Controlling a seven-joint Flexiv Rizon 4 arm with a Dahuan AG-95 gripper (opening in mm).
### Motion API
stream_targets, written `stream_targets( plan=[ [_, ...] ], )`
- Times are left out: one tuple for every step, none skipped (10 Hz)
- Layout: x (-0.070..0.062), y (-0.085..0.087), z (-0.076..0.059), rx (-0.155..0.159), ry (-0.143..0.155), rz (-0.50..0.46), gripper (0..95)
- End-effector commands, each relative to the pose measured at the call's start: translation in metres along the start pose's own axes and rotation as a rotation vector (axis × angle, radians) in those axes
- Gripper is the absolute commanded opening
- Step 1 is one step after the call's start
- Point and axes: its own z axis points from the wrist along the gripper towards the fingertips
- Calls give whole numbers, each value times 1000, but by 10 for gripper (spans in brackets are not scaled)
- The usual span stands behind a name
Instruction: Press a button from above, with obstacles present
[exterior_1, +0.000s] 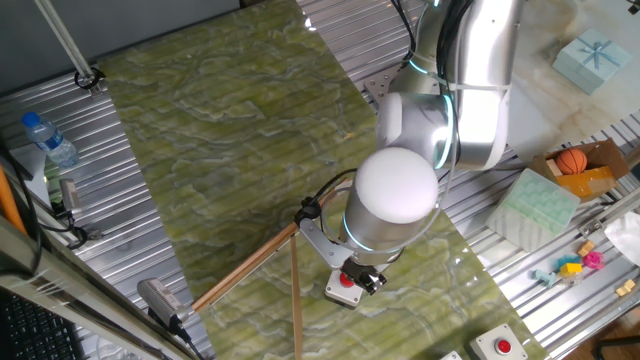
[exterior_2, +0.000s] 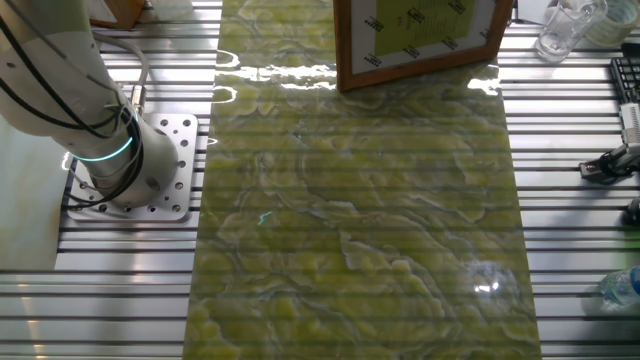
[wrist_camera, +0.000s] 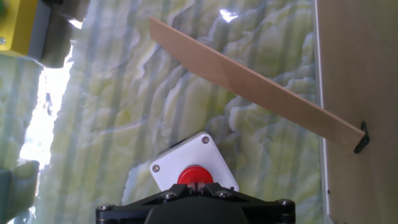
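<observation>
The button (exterior_1: 349, 280) is round and red, set in a small light grey box (exterior_1: 338, 292) on the green marbled mat. My gripper (exterior_1: 362, 276) hangs straight over it. In the hand view the red button (wrist_camera: 193, 175) sits in its box (wrist_camera: 175, 163) right at my gripper (wrist_camera: 193, 184), whose fingertips are shut together with no gap; I cannot tell whether they touch the button. A framed board stands left of the box: its edge runs down-left, its support leg runs straight down. In the hand view the leg (wrist_camera: 249, 81) crosses beyond the box and the board's back fills the right edge.
A second grey red-button box (exterior_1: 500, 346) lies at the bottom right, far from the arm. A water bottle (exterior_1: 48, 138) stands at the left. Toys and boxes (exterior_1: 572, 162) lie at the right. A yellow box (wrist_camera: 15, 25) shows top left in the hand view. The framed board (exterior_2: 420, 35) stands at the mat's far end.
</observation>
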Motion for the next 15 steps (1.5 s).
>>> stream_targets(
  plan=[
    [0, 0, 43, 16, 2, -1, 0],
    [0, 1, 44, 23, 3, -2, 0],
    [0, 1, 46, 24, -3, -1, 0],
    [0, 1, 45, 25, -5, -2, 0],
    [-1, 0, 40, 24, -5, -6, 0],
    [-2, -1, 34, 24, 0, -10, 0],
    [-4, -3, 21, 23, 5, -23, 0],
    [-5, -4, 13, 20, 5, -30, 0],
    [-5, -5, 1, 18, 6, -38, 0],
    [-5, -5, -6, 15, 9, -41, 0],
    [-5, -6, -19, 12, 17, -47, 0],
    [-4, -6, -28, 11, 19, -55, 0],
    [-3, -6, -32, 9, 17, -62, 0],
    [-2, -6, -36, -4, 10, -63, 0],
    [-1, -6, -41, -7, 11, -62, 0]
  ],
)
